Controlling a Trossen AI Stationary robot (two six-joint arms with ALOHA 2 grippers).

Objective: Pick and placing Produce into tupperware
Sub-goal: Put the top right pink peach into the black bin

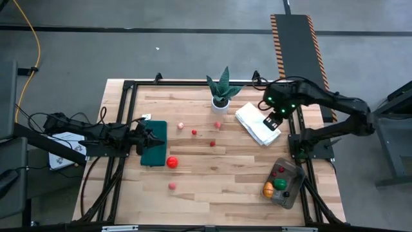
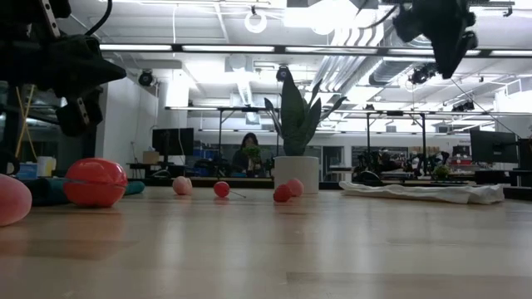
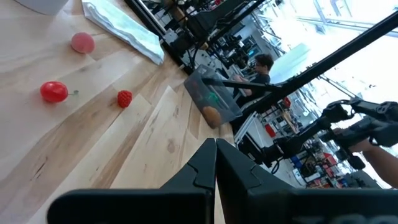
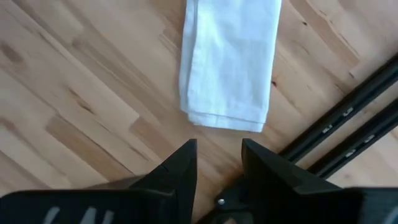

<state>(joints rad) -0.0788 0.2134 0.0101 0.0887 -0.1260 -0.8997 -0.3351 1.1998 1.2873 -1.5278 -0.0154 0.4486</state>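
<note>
Right pincer (image 1: 273,121) hangs above the folded white cloth (image 1: 257,124), its fingers a little apart with nothing visible between them. From the cloth, the nearest loose produce, a small red berry (image 1: 217,125), lies just toward the left arm's side, with two more red pieces (image 1: 194,132) beyond it, so the reach runs sideways along the bench (image 1: 219,174), away from the container. That clear tub (image 1: 291,187) sits at the bench's near corner on the right arm's side of the cloth, already holding an orange, a green and dark red pieces. Left pincer (image 1: 156,140), fingers pressed together and empty, waits over the green mat (image 1: 154,151), just beside the big red tomato (image 1: 172,162), which it is nearer to than the right one is
</note>
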